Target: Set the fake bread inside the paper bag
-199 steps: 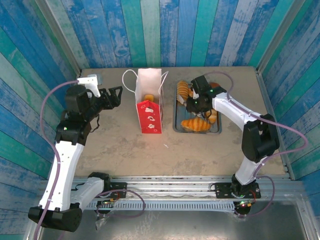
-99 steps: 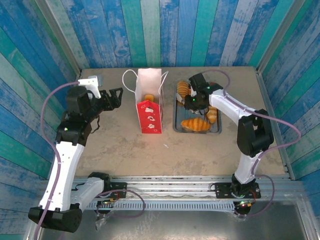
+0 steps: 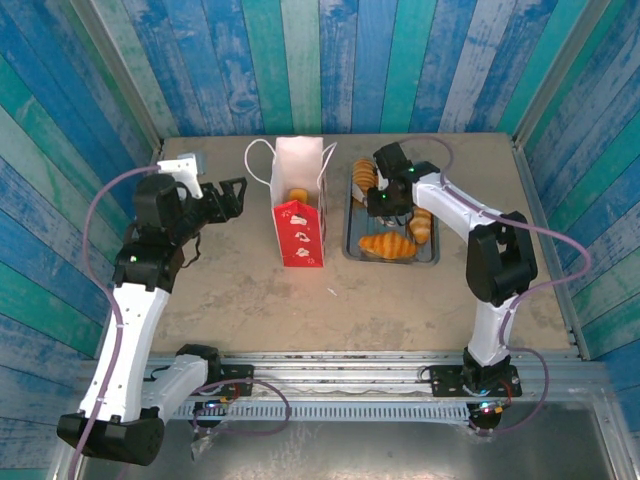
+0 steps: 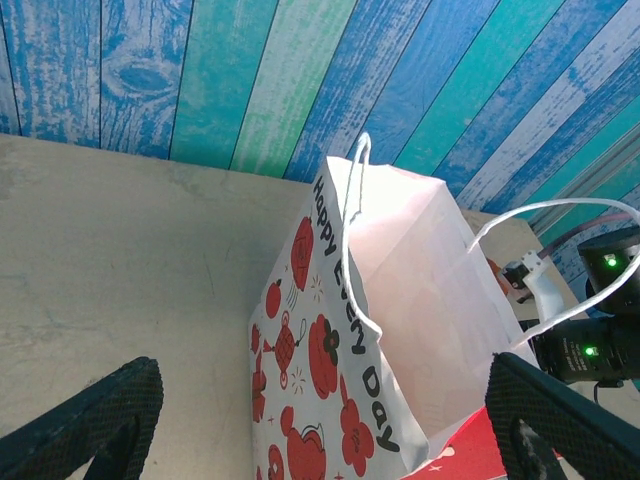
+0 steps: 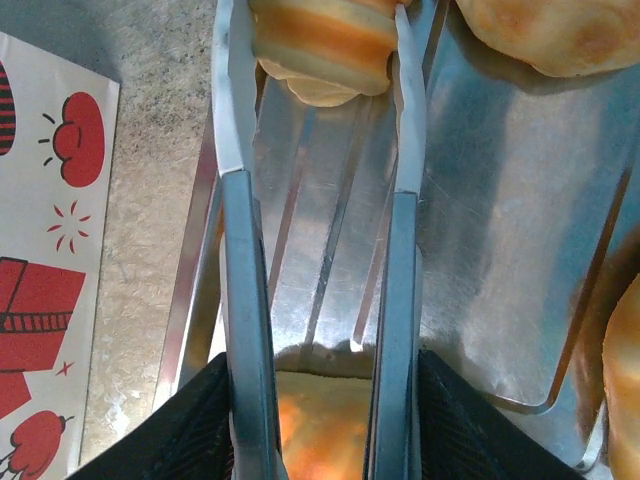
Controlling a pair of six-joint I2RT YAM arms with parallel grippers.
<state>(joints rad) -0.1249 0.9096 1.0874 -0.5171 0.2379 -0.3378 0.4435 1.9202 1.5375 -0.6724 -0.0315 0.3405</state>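
Note:
The paper bag [image 3: 298,205] stands upright at mid-table with one golden pastry [image 3: 297,195] inside; its printed side [image 4: 330,350] shows up close. More fake bread lies on the grey tray [image 3: 352,238]: a croissant [image 3: 390,246] in front and rolls behind. My right gripper [image 3: 384,200] is shut on metal tongs [image 5: 240,250]. The tong blades straddle a golden roll [image 5: 325,40] at the tray's left rim, and another pastry [image 5: 322,425] lies under my right gripper [image 5: 320,400]. My left gripper [image 3: 232,194] is open beside the bag's left side, which sits just beyond the jaws of the left gripper [image 4: 325,420].
The tray floor [image 5: 500,250] is bare metal between the pastries, with a bun [image 5: 560,30] at its far corner. The bag's red-print wall [image 5: 50,250] stands just left of the tray. Blue plank walls [image 3: 320,60] close in the table on three sides.
My right arm has swung the tongs toward the tray's back-left corner, over the roll there. The left arm has hardly moved.

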